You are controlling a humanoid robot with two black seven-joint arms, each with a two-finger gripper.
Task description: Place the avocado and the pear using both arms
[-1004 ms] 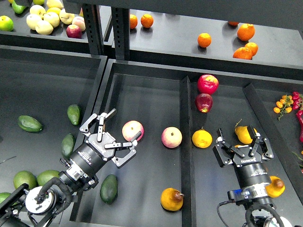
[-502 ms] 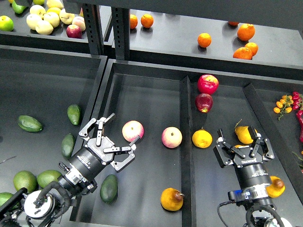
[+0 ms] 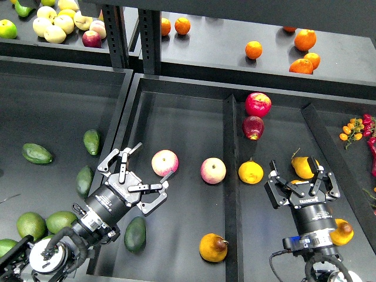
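A dark green avocado [image 3: 135, 234] lies in the middle tray [image 3: 176, 117], near its front left corner. A squat orange-yellow pear [image 3: 212, 247] with a brown stem end lies at the front of the same tray. My left gripper [image 3: 150, 166] is open and empty. It hovers just up and to the left of the avocado, with one fingertip close to a pink-and-yellow apple [image 3: 164, 163]. My right gripper [image 3: 299, 176] is open and empty over the right tray, with another yellow pear [image 3: 304, 167] at its fingertips.
A second apple [image 3: 212, 170] lies in the middle tray. Right of the divider [image 3: 230, 176] are two red apples [image 3: 257, 104] and more pears [image 3: 251, 172]. The left tray holds several avocados [image 3: 91, 141] and lighter green fruits [image 3: 30, 223]. Oranges [image 3: 305, 40] and pale apples [image 3: 56, 24] lie on the back shelf.
My left gripper has drawn back a little, down and to the left, away from the pink-and-yellow apple. The right gripper and the fruits have not moved.
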